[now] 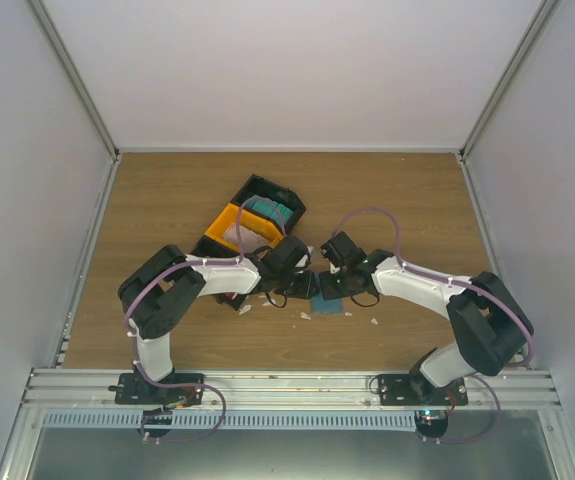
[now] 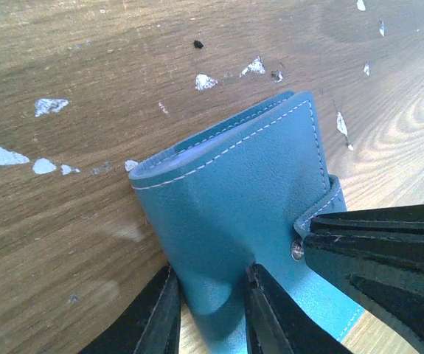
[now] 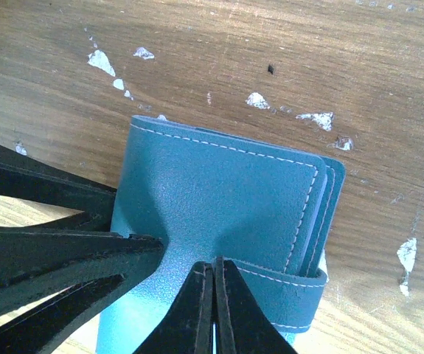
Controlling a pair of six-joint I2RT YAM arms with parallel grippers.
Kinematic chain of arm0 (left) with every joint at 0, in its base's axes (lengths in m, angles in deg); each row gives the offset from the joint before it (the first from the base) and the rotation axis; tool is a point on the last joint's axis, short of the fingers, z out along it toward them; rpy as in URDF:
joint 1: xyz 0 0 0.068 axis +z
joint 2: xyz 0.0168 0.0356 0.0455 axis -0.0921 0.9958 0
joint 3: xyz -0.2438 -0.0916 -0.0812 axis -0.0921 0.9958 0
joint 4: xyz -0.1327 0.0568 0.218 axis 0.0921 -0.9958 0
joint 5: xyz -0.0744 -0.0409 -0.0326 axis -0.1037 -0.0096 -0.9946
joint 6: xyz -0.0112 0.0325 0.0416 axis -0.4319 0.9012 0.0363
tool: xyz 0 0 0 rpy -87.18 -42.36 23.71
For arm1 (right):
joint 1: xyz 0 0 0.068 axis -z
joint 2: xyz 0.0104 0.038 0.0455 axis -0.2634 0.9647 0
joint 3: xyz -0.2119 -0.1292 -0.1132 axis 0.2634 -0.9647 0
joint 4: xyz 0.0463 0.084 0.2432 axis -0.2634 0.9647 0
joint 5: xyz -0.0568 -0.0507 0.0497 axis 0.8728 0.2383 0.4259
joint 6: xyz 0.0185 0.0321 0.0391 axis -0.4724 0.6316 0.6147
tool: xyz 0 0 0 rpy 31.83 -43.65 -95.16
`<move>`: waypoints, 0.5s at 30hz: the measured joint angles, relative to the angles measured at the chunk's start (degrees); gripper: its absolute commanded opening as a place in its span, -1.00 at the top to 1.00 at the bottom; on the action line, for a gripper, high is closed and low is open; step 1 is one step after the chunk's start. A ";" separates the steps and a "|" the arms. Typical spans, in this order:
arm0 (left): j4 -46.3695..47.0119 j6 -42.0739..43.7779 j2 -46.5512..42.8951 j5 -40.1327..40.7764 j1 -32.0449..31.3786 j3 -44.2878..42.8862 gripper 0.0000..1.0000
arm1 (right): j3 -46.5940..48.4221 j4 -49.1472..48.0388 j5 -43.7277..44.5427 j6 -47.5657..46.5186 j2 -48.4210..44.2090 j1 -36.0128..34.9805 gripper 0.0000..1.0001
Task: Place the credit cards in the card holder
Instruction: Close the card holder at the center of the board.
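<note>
The slate-blue card holder (image 1: 327,303) (image 2: 234,199) (image 3: 226,184) lies folded on the wooden table between both arms. My left gripper (image 1: 305,287) (image 2: 212,310) is shut on its left edge, with the leather bulging between the two fingers. My right gripper (image 1: 330,288) (image 3: 213,264) is shut, its tips together on the end of the side tab (image 3: 300,291), beside the snap (image 2: 296,251). I cannot tell whether the tab is pinched. A teal stack of credit cards (image 1: 270,212) sits in the bin at the back.
The black-and-orange bin (image 1: 222,222) stands on the table just behind my left wrist. Small white scraps (image 2: 49,105) (image 3: 101,61) are scattered over the wood around the holder. White walls close the table in on three sides.
</note>
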 measured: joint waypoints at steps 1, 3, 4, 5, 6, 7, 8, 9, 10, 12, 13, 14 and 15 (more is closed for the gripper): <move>-0.04 0.00 0.00 0.00 0.02 0.00 0.49 | -0.11 -0.22 -0.09 0.15 0.00 0.00 0.99; -0.11 0.00 0.04 -0.02 0.04 0.00 0.49 | -0.44 -0.74 -0.15 0.55 -0.02 0.00 0.99; -0.11 0.00 0.09 -0.02 0.04 0.00 0.49 | -0.74 -1.22 -0.17 0.85 -0.09 0.00 0.99; -0.13 0.00 0.11 -0.02 0.04 0.00 0.49 | -1.07 -1.68 -0.20 1.09 -0.15 0.00 0.99; -0.15 0.00 0.11 -0.02 0.04 0.00 0.49 | -1.46 -2.25 -0.24 1.25 -0.26 0.02 0.99; -0.15 0.00 0.11 -0.02 0.07 0.00 0.49 | -1.95 -2.91 -0.31 1.46 -0.48 0.02 0.99; -0.17 0.00 0.11 -0.02 0.07 0.00 0.49 | -2.36 -3.41 -0.35 1.68 -0.59 0.04 0.99; -0.17 0.00 0.13 -0.02 0.07 0.00 0.49 | -2.78 -4.02 -0.37 1.92 -0.74 0.07 0.99; -0.17 0.00 0.13 -0.02 0.09 0.00 0.50 | -3.21 -4.70 -0.42 2.14 -0.85 0.07 0.99; -0.17 0.00 0.15 -0.04 0.09 0.00 0.50 | -3.96 -6.14 -0.55 2.56 -0.94 0.07 0.99; -0.20 0.00 0.15 -0.04 0.09 0.00 0.50 | -4.39 -7.21 -0.66 2.73 -0.92 0.07 0.99; -0.17 0.00 0.15 -0.07 0.09 0.00 0.50 | -4.81 -8.31 -0.96 2.86 -0.76 0.07 0.99; -0.17 0.00 0.17 -0.04 0.09 0.00 0.50 | -5.22 -9.40 -1.22 3.08 -0.48 0.00 0.99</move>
